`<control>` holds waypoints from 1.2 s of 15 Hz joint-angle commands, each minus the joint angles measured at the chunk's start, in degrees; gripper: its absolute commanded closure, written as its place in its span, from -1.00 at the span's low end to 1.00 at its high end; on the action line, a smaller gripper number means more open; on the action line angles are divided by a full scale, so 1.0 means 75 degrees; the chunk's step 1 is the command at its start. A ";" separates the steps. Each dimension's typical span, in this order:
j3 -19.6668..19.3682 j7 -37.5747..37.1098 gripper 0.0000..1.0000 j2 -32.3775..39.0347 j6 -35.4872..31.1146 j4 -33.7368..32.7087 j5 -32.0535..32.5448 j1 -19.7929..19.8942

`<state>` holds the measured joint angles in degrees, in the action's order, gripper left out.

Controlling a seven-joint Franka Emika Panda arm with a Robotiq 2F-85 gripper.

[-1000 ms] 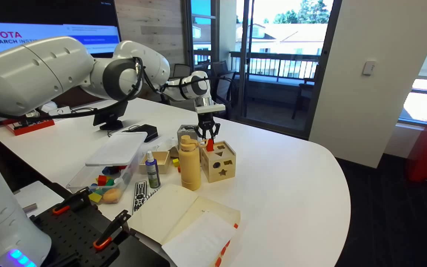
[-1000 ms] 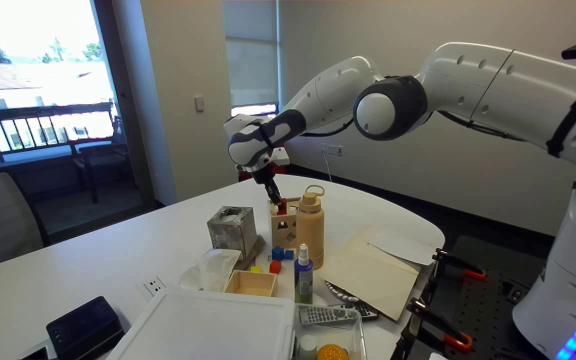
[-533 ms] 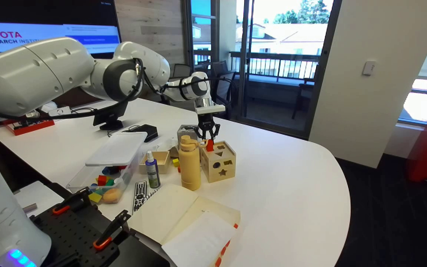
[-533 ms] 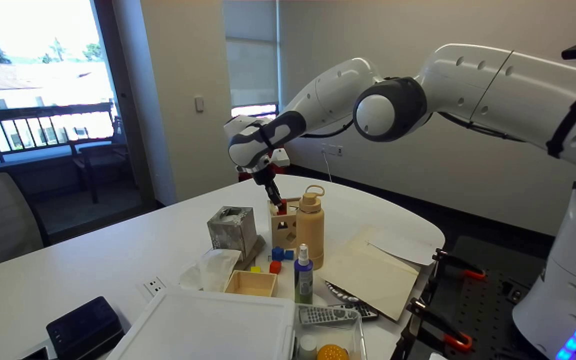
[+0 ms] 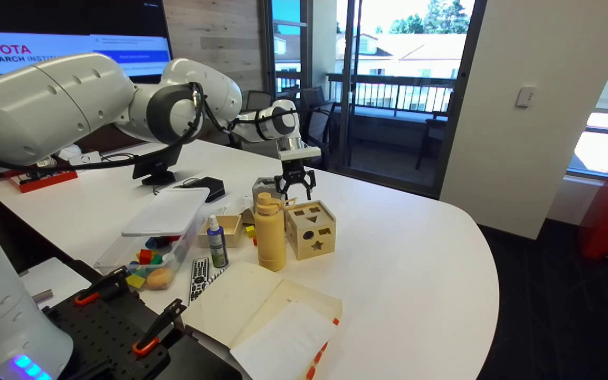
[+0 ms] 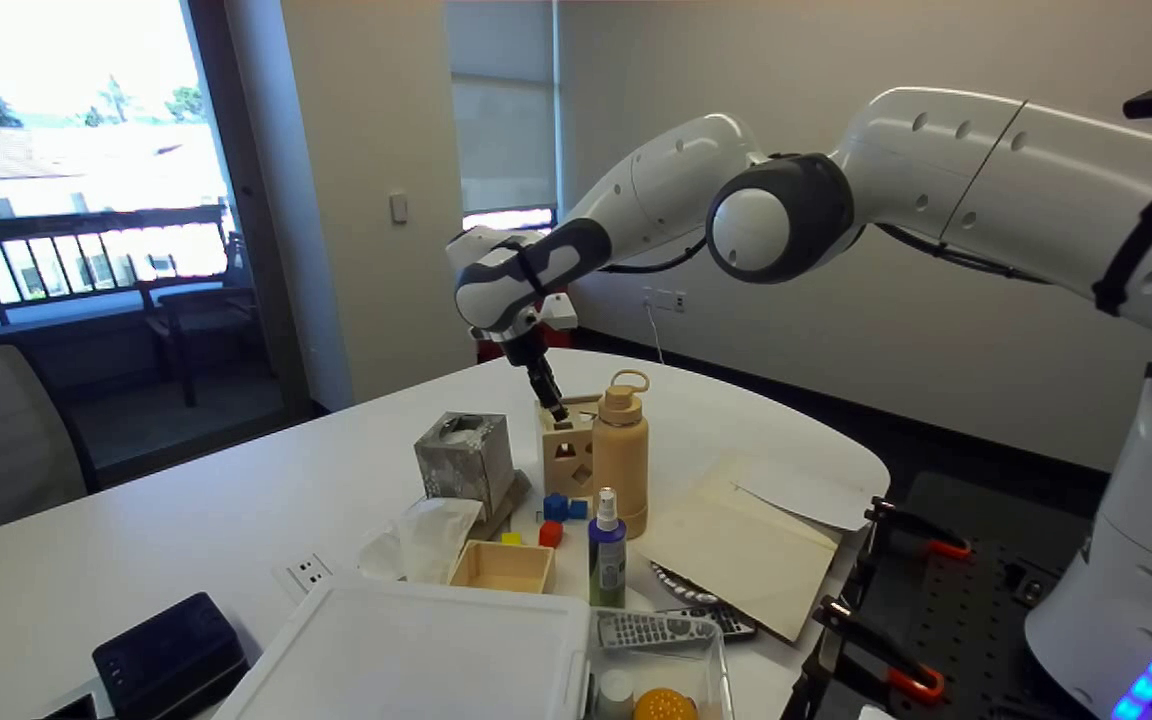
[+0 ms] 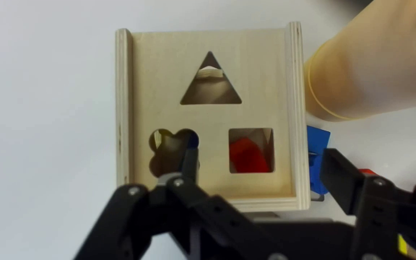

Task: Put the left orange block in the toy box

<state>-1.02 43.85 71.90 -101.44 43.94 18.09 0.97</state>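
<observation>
The toy box [image 7: 157, 79], pale wood with shaped holes, stands on the white table and shows in both exterior views, partly behind a bottle. Through its square hole in the wrist view I see the orange block [image 7: 248, 156], deep red-orange, lying inside; its lower part is hidden. Neither exterior view shows it. My gripper [image 7: 261, 166] stands open just above the box top, with nothing between its fingers. One finger is over the clover hole, while the opposite one is beyond the box's rim. In an exterior view the gripper [image 5: 297, 197] points down behind the bottle.
A tan bottle [image 6: 621, 470] stands close beside the box. Blue blocks [image 6: 558, 507] and a red block [image 6: 550, 534] lie at its foot. A tissue box [image 6: 466, 460], a wooden tray [image 6: 502, 588], a spray bottle [image 6: 607, 550] and a folder [image 5: 251, 295] are around.
The fingers have spread apart. The orange block, earlier held upright at the square hole in the box top, has dropped through into the box. The arm has risen only slightly.
</observation>
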 commanded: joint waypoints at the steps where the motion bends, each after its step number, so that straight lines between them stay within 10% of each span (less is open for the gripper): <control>1: 0.0046 0.0097 -1.00 -0.0230 0.0314 -0.0092 -0.0070 0.0024; 18: 0.0392 -0.0995 -1.00 -0.3115 -0.0107 0.1729 -0.1980 0.0925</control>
<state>1.27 37.80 55.11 -99.81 47.87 4.85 6.73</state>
